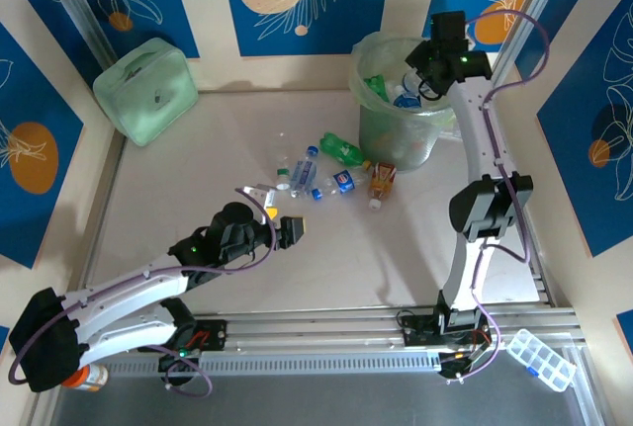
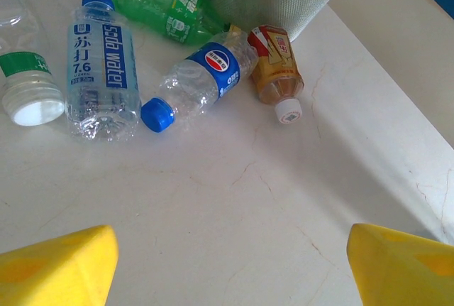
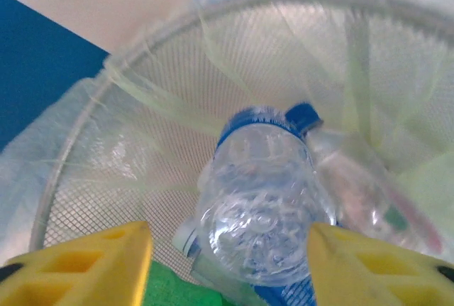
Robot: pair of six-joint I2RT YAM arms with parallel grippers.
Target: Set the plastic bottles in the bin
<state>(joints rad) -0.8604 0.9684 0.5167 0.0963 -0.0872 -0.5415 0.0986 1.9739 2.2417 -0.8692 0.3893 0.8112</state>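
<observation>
Left gripper [image 2: 230, 241] gapes over pale marbled table [image 1: 168, 194]; right gripper [image 3: 230, 238] spread above bin [image 1: 388, 141]; blue patterned walls [image 1: 331, 6].

On the cream, faintly veined table [image 2: 234, 199] lie a clear soda-water bottle [image 2: 103, 72] with blue cap and blue-and-white label, a clear cola bottle [image 2: 202, 82] with blue cap and a blue label bearing a red-white-blue roundel, a green bottle [image 2: 167, 11] with a green-and-white label, and an amber bottle [image 2: 277, 64] with white cap and red-and-gold label. The bin [image 1: 396, 144] is pale translucent green with a fine mesh pattern, and the binned bottle [image 3: 262, 199] looks clear with a blue label and cap. The left gripper [image 2: 230, 249] has yellow fingers [image 2: 60, 267], and the case [image 1: 148, 90] is mint green.
</observation>
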